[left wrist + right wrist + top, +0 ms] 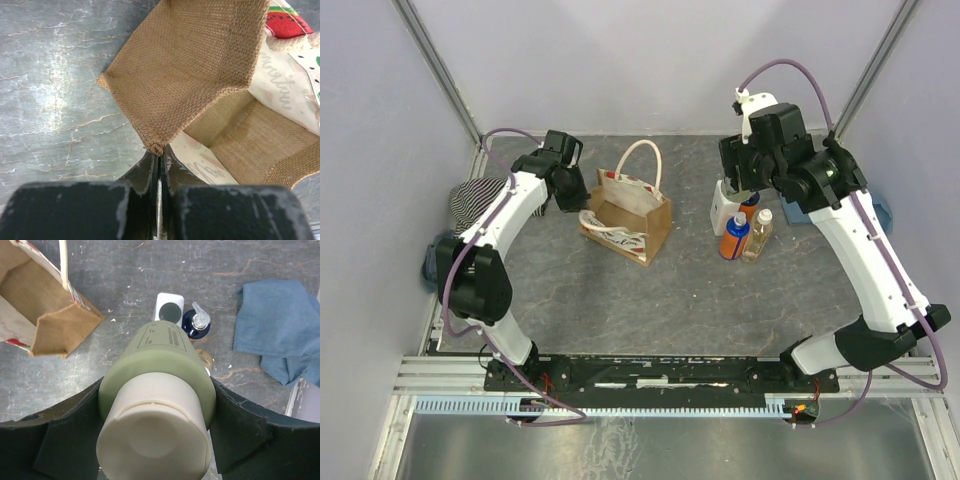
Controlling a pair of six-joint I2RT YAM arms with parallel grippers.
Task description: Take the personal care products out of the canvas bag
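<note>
The canvas bag [625,215] stands open at the middle left of the table. My left gripper [570,196] is shut on the bag's upper left corner; in the left wrist view the jaws [159,156] pinch the burlap corner [156,145]. My right gripper [748,188] is shut on a pale green bottle with a cream cap [160,390], held above the table to the right of the bag. Under it stand a white bottle with a dark cap [168,311], a blue pump bottle [196,322], an orange bottle [734,238] and a clear yellowish bottle [758,234].
A blue cloth [277,335] lies right of the bottles, near the right wall. A striped garment [475,198] lies at the left edge by the left arm. The bag's cream handle [642,160] loops up at its far side.
</note>
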